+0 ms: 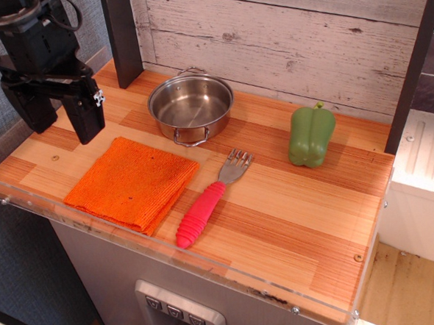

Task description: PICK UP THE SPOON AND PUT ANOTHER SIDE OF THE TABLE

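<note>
Overhead, the spoon (207, 207) lay on the counter (294, 224) just right of the orange cloth (130, 182), long axis diagonal, tines toward the pot (191, 105). Likely light and stiff, its ribbed handle looked easiest to grip. Left of the pot, the tool (61, 122) hung empty, jaws apart.

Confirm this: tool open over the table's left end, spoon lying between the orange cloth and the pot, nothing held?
Not quite. The observation.image view shows the spoon lying between the orange cloth and the green pepper, in front of the pot. The tool is open, holding nothing.
</note>
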`<state>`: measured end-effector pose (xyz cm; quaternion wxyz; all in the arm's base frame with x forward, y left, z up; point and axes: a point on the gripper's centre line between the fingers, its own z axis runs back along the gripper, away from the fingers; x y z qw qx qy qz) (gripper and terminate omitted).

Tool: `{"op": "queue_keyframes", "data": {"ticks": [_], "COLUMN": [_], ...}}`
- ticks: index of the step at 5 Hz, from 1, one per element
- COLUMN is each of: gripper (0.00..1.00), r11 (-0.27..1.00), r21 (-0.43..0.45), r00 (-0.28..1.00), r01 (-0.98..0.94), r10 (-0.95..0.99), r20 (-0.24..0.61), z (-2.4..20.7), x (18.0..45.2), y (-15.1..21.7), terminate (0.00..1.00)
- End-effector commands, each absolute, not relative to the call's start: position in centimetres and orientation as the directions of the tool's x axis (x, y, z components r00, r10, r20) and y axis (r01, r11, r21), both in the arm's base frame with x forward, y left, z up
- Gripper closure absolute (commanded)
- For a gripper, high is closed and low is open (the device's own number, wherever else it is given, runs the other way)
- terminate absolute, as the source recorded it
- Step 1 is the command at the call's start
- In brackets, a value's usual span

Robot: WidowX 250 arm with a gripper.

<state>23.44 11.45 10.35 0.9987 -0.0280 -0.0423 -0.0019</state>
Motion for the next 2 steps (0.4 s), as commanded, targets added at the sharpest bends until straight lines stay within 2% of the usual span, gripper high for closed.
{"op": "queue_keyframes", "data": {"ticks": [1,2], "gripper": [0.0,0.0], "r11": [0.998,0.998], "r21": [-0.016,-0.016], "r00": [0.994,0.994], "r01": [0.061,0.061], "r10": [-0.059,-0.059], "r20": [0.093,0.093], "z": [11.11,11.11], "x": [23.13,23.13], "y": [12.02,12.02], "terminate": [0.0,1.0]}}
